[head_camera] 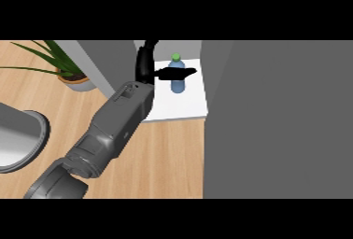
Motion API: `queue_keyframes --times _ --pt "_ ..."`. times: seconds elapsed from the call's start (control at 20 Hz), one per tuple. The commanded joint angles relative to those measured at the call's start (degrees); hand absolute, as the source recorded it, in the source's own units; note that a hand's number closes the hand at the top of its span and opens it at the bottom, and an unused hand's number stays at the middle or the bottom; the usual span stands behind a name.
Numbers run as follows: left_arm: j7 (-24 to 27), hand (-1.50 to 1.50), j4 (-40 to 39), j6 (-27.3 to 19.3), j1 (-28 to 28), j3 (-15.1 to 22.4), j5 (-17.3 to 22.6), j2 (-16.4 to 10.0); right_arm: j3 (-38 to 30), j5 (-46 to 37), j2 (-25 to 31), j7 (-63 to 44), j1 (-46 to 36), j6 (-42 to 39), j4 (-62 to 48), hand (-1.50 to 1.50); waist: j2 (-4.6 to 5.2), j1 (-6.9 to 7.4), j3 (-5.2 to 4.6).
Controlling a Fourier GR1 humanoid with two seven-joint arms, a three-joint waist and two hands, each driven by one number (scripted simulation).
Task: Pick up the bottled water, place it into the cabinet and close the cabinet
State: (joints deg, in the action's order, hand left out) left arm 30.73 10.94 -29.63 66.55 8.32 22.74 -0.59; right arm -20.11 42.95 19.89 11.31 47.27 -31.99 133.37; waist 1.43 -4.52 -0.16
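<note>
The bottled water (178, 85), clear blue with a green cap, stands upright on the white shelf floor (187, 105) of the cabinet at the top middle. My left hand (144, 65) sits just left of the bottle at the end of a grey forearm that rises from the lower left. Its fingers point straight up and away from the bottle, and its thumb stretches right across the bottle's upper part. The hand is open, with no fingers curled round the bottle.
A broad grey cabinet door panel (276, 116) fills the right side, next to the shelf. A potted plant (69, 74) stands at the upper left. A round grey cylinder stands at the left edge on the wooden counter (169, 154).
</note>
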Motion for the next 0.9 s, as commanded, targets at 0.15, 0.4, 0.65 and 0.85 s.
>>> queue_keyframes --times 0.15,0.4,0.65,0.85 --pt "5.8 -1.50 1.9 4.8 2.0 -1.6 1.0 0.6 -0.9 2.1 -0.6 -2.5 2.7 1.4 7.8 -1.50 -0.40 0.01 0.01" --pt "7.2 -1.50 3.7 7.5 -0.1 -1.4 3.4 0.6 -0.9 2.0 0.4 -5.0 -0.5 4.3 8.5 -1.50 -0.67 1.31 0.04" --pt "5.8 -1.50 11.2 4.6 -4.7 4.4 7.7 0.6 -2.1 1.6 -0.1 -5.1 0.4 2.5 7.3 -1.50 -1.55 1.56 0.11" --pt "3.4 -1.50 16.8 4.6 -6.8 8.2 11.2 0.6 -2.3 3.0 -0.2 -6.8 0.0 5.1 9.4 -1.50 -1.60 2.36 0.08"
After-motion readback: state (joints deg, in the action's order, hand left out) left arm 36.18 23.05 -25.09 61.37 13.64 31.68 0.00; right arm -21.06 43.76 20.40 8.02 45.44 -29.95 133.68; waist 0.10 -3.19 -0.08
